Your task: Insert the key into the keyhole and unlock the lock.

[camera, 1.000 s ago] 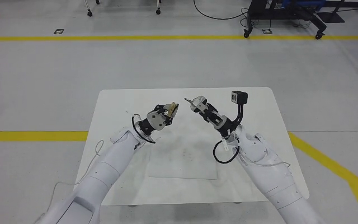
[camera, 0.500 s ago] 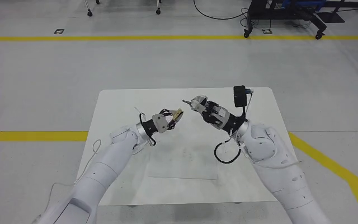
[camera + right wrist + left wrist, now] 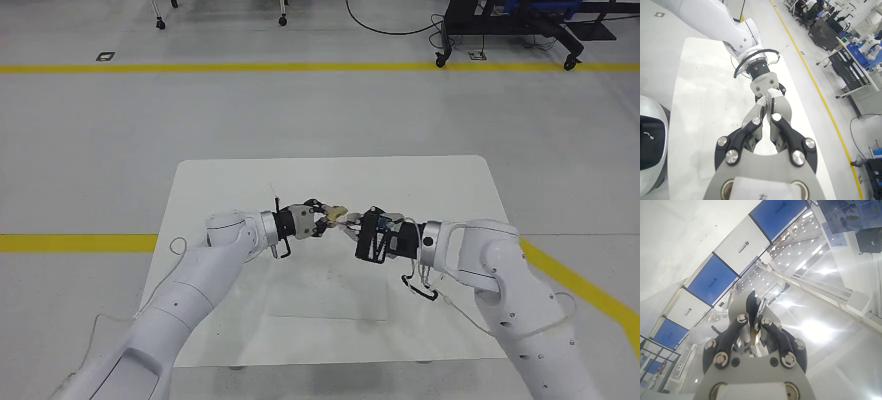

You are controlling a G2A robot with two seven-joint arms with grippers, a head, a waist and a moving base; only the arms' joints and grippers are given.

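**A:** Where does it all stand?

**B:** Above the table's (image 3: 220, 190) middle. The left gripper (image 3: 322, 215) is clenched on the lock (image 3: 337, 212). The right gripper (image 3: 352, 224) pinches the key (image 3: 767, 103), just beside the lock at its 4 o'clock.

**A:** Is the key in?

**B:** Can't tell, the keyhole is hidden.

**A:** What's the risk?

**B:** An off-axis key would likely jam or skate off the lock. A hard turn could twist the lock in its grip, or the key could slip and drop.

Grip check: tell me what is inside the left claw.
A brass lock with a silver shackle, pinched by the left claw. Its fingers cover the body; the keyhole is hidden.
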